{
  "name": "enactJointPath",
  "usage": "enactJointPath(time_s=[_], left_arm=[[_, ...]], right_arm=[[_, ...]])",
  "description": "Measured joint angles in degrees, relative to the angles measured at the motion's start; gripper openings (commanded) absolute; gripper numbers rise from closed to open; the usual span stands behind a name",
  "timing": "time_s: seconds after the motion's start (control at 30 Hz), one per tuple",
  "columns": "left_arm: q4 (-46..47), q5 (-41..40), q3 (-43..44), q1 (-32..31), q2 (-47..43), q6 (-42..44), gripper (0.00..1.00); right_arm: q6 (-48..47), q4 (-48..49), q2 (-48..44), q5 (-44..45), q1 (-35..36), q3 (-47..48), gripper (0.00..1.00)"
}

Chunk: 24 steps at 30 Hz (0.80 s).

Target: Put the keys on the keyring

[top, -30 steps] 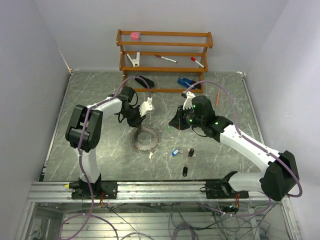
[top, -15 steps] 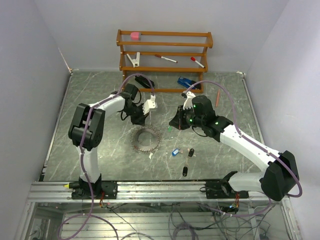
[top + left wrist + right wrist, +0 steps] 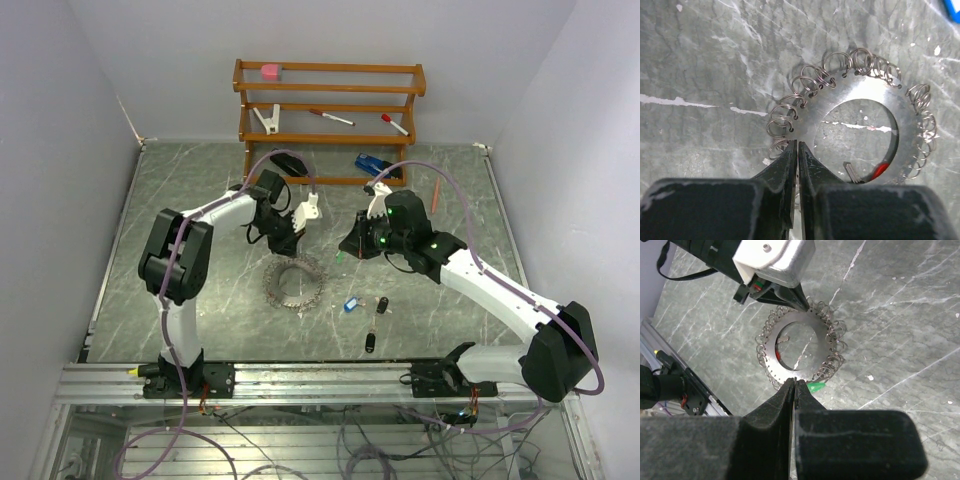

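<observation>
The keyring (image 3: 275, 290), a flat silvery plate rimmed with wire loops, is at the table's middle. It also shows in the left wrist view (image 3: 855, 87), with its red tag (image 3: 881, 170), and in the right wrist view (image 3: 822, 347). My left gripper (image 3: 287, 243) (image 3: 798, 142) is shut, its tips pinching the ring's far rim. My right gripper (image 3: 347, 250) (image 3: 794, 381) is shut on the green key (image 3: 816, 387), held well above the table, to the right of the ring. The blue key (image 3: 349, 304) and two black keys (image 3: 383, 305) (image 3: 370, 343) lie on the table near the front.
A wooden rack (image 3: 330, 100) stands at the back with red-capped markers, a pink block and a white clip. A blue object (image 3: 372, 165), a black object (image 3: 288, 160) and an orange pen (image 3: 437, 195) lie in front of it. A metal rail (image 3: 300, 380) runs along the near edge.
My left gripper has moved right and slightly back, and the keyring has shifted a little right with it. The right arm has barely moved.
</observation>
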Motion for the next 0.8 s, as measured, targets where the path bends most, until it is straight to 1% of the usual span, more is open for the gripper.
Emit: enactJointPath(time_s=[0.13,0.27,0.43,0.6,0.8], left_arm=[[-0.13,-0.92,0.00,0.00,-2.51,-3.80,0.17],[0.48,-3.67,0.00,-0.39,-5.81,-8.39,0.18],[1.60,-9.16,-0.48,-3.37,-8.20,-13.86,0.22],[2.71,-14.93,-2.49,-5.81,-8.44,-18.34,0.23],[3.61,-21.46,-2.56,-6.16,-7.63,-22.80,0.23]], right_arm=[[0.00,0.00,0.00,-0.24,-0.20,0.00,0.00],[0.02,0.00,0.00,-0.39,-0.20,0.00,0.00],[0.04,0.00,-0.04,-0.42,-0.20,-0.24,0.00],[0.04,-0.07,-0.33,-0.37,-0.22,-0.33,0.00],[0.07,-0.04,-0.50,-0.37,-0.31,-0.33,0.00]])
